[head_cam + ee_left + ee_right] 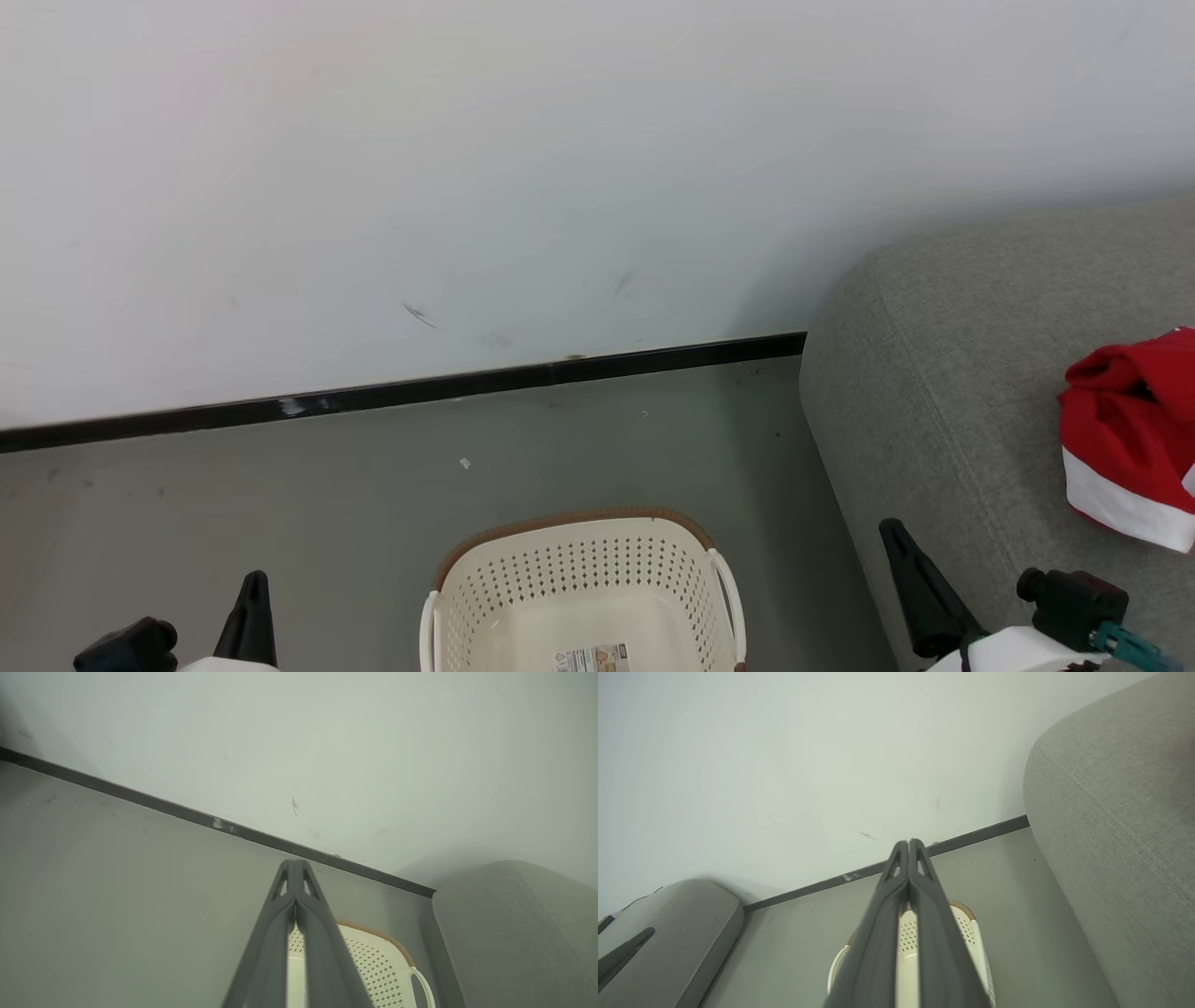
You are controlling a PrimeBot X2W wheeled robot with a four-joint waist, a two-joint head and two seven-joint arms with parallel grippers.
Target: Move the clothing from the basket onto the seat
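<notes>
Holding the left gripper (pixel 294 870) and right gripper (pixel 909 847) pinched shut on nothing, clothing (pixel 1125 439) lying on the seat (pixel 943 373), basket (pixel 579 569) looking bare, possibly missing a garment hiding in its unseen near part.

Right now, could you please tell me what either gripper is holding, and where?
Nothing: the left gripper and right gripper are both shut empty; the clothing lies free on the seat.
</notes>
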